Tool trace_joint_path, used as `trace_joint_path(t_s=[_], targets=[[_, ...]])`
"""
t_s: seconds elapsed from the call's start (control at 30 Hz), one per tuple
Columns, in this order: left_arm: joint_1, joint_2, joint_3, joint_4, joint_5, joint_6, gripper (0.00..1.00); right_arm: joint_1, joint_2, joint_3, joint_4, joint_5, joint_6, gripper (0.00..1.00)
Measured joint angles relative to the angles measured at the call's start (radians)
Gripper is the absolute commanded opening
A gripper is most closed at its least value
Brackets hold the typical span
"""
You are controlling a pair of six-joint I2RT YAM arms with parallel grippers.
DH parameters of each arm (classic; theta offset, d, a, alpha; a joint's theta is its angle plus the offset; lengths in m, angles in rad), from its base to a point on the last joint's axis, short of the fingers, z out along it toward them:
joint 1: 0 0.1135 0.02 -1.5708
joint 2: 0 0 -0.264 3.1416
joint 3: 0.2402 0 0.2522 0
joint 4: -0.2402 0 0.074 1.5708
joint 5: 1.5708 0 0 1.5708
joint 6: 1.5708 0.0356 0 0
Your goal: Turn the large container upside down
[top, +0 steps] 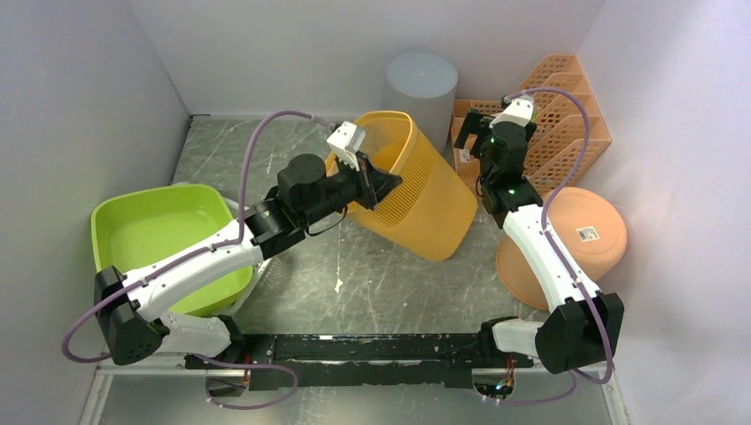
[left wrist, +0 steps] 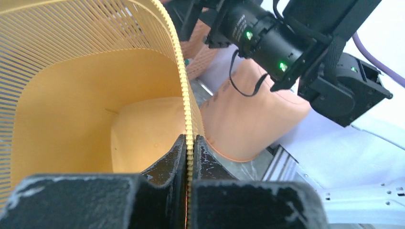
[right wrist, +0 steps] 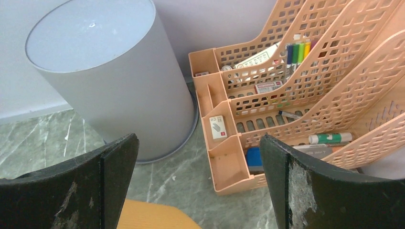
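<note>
The large container is a yellow-orange slatted basket (top: 416, 199) at mid table, tipped over so its mouth faces up and to the left. My left gripper (top: 376, 186) is shut on its rim. In the left wrist view the two black fingers (left wrist: 172, 160) pinch the ribbed rim edge (left wrist: 189, 143), and the basket's inside (left wrist: 86, 95) fills the left of the frame. My right gripper (top: 478, 137) hovers just right of the basket's raised end, wide open with nothing between its fingers (right wrist: 198, 143). A corner of the basket (right wrist: 148, 217) shows below it.
A grey cylindrical bin (top: 419, 84) stands at the back. To its right, by the right wall, is a peach desk organiser (top: 558, 115) holding pens. An upturned peach bowl (top: 567, 239) sits right of the basket. A green tub (top: 159, 235) lies at the left.
</note>
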Motion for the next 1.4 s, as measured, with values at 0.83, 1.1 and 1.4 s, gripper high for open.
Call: trace_joint_path(t_s=[0.83,1.1,1.4], targets=[[0.055,0.106,-0.566,0.759,0.05,-0.351,0.07,-0.006,-0.003,0.05,-0.033,-0.087,0.062,1.0],[0.079,0.142,-0.634,0.853,0.041,-0.371,0.27,-0.006,-0.003,0.048,-0.051,-0.123,0.064,1.0],[0.091,0.183,-0.645,0.887,0.093,-0.271,0.57,-0.006,-0.005,-0.001,-0.047,-0.13,0.062,1.0]])
